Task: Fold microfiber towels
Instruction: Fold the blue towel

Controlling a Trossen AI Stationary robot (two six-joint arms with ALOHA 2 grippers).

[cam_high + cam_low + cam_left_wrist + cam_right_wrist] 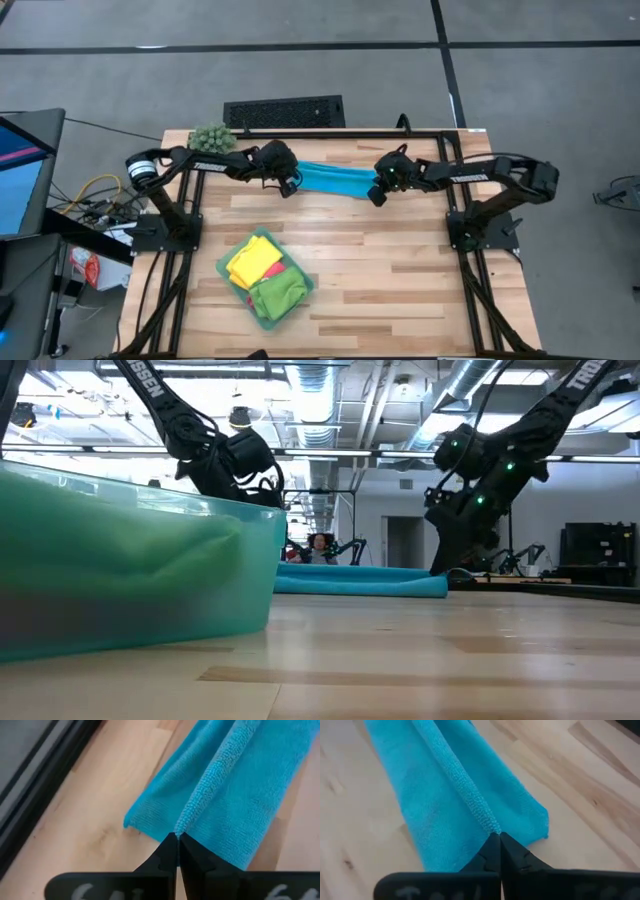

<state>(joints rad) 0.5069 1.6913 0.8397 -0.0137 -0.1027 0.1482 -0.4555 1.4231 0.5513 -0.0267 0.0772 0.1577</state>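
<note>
A: Logging the blue towel (pixel 335 180) first. Lying stretched in a long band across the far part of the wooden table (pixel 400 290), between the two arms, bunched lengthwise into folds.

B: Checking the left gripper (pixel 290 184). Sitting at the towel's left end, fingers (pixel 167 852) pressed fully together, pinching a raised ridge of blue cloth (pixel 225 785) at the tips.

A: Same at the other end. Right gripper (pixel 377 192) clamping the towel's right end, fingers (pixel 512 852) closed tight, nipping a rolled crease of cloth (pixel 450 795).

B: Seen from table height: towel (pixel 360 581) resting flat on the boards, both grippers (pixel 262 490) (pixel 450 525) pinching its ends.

A: Noting the remaining towels. Sitting in the teal tray (pixel 222 266) at the near-left part of the table, well apart from the blue one: yellow towel (pixel 252 260) toward the far side, green towel (pixel 278 297) toward the near side, pink towel (pixel 274 270) peeking out between them.

B: Adding the spiky green plant ball (pixel 211 137) at the far-left corner, near the left arm.
</note>
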